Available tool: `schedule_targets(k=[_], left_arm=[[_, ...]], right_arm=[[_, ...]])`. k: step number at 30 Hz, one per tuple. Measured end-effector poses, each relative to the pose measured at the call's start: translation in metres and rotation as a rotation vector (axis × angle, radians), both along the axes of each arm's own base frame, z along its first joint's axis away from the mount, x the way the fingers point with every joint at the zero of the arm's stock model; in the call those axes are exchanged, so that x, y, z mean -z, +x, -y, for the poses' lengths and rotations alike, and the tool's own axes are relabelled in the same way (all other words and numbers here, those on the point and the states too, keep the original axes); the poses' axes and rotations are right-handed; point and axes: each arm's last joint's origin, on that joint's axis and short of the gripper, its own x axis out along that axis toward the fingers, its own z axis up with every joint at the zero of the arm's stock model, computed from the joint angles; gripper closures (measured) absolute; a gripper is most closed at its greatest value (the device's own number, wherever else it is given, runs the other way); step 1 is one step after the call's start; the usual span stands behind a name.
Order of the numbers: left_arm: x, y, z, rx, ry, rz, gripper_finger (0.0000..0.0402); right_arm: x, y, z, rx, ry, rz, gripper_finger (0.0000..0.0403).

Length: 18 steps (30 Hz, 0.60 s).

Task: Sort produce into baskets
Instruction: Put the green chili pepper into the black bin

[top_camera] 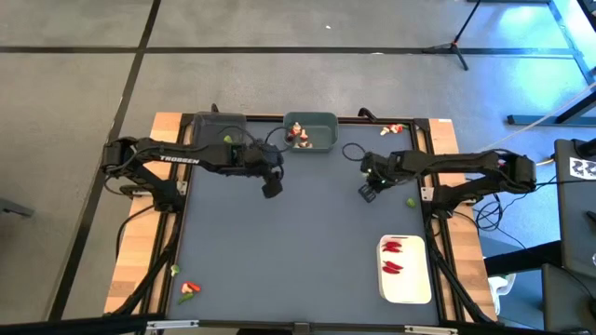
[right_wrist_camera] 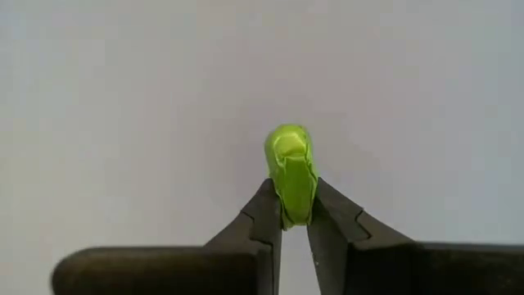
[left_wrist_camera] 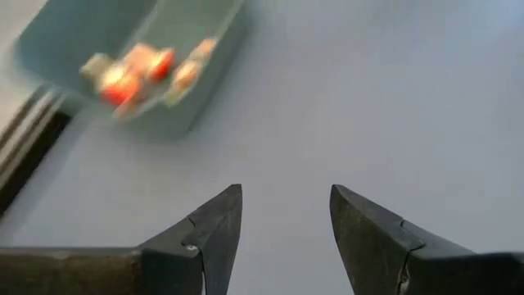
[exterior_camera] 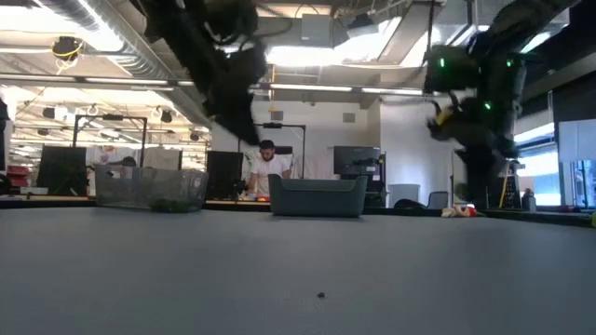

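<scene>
The right pincer (right_wrist_camera: 295, 225) pinches a small bright-green toy vegetable (right_wrist_camera: 291, 174) above the grey surface (top_camera: 307, 242), so next probably comes carrying it to the dark grey squarish bin (top_camera: 216, 127), while the left pincer (left_wrist_camera: 286, 217) hangs spread.

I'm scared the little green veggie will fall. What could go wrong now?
1. The right hand pinches the green piece only at its lower end, so it might slip out.
2. The dark grey bin holding green is across the table beyond the left hand, so the arms might bump.
</scene>
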Motion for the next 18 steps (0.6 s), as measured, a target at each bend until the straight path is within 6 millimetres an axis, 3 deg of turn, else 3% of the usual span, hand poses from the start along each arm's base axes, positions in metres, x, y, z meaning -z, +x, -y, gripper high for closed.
schedule_targets(k=[4, 10, 18], left_arm=[[-0.010, 0.014, 0.008, 0.141, -0.033, 0.163, 0.0219], [-0.022, 0.024, 0.016, 0.218, -0.020, 0.308, 0.0219], [-0.032, 0.031, 0.031, 0.339, -0.059, 0.440, 0.0219]], right_arm=[[-0.009, 0.025, -0.017, -0.191, -0.072, 0.216, 0.0360], [-0.025, 0.058, -0.042, -0.440, -0.215, 0.526, 0.0359], [-0.033, 0.067, -0.055, -0.529, -0.264, 0.633, 0.0359]])
